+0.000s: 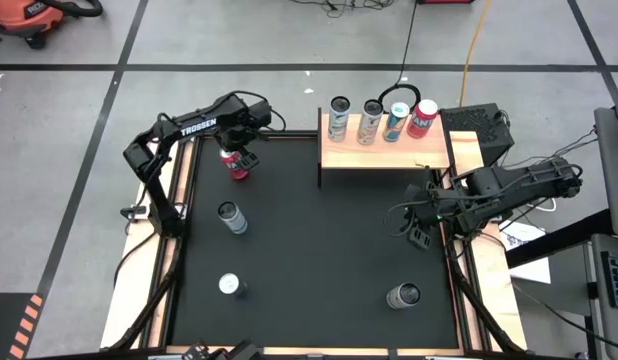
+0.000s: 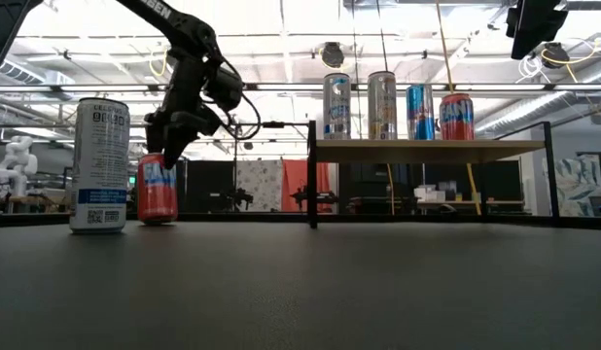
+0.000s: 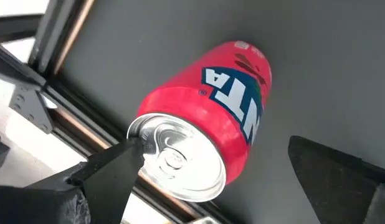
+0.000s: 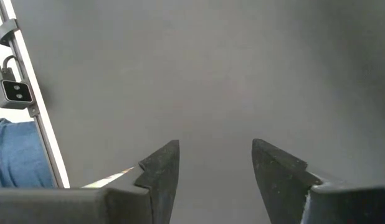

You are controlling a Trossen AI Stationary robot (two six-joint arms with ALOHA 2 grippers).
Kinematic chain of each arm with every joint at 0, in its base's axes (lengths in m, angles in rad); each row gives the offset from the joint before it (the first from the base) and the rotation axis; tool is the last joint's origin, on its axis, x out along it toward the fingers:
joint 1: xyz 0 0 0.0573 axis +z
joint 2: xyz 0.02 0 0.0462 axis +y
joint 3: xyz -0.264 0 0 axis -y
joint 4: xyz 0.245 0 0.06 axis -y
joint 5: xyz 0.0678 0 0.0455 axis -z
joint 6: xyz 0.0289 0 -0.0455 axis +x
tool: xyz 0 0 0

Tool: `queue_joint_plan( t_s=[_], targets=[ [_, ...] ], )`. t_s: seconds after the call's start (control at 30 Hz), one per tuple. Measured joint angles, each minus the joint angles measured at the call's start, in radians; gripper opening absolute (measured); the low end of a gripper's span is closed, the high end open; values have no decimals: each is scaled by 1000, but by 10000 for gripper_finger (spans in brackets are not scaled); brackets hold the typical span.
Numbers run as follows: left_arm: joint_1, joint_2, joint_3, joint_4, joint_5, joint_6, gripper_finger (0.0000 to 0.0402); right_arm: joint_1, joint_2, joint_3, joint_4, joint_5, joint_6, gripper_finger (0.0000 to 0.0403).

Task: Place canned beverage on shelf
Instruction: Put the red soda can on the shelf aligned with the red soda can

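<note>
Cans fill shelf; four more dot the mat.

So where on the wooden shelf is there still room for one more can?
The shelf's back edge is crowded: four cans stand in a row there, ending with a red can. The front strip of its top, in front of that row, is bare. On the black mat, the wide middle is free too. The open left gripper is over another red can.
</note>
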Motion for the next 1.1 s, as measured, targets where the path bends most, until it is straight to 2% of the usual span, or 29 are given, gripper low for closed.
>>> queue_joint_plan(
  t_s=[0.33,0.6,0.87,1.1],
  targets=[
    [-2,-4,-1,-39,23,3,391,0,0,0,0,0,-9,183],
    [-10,-111,-5,-14,132,-32,391,0,0,0,0,0,-49,183],
    [-9,-145,-5,9,90,-54,391,0,0,0,0,0,-50,183],
    [5,-100,-4,39,47,-53,391,0,0,0,0,0,-51,183]
  ],
)
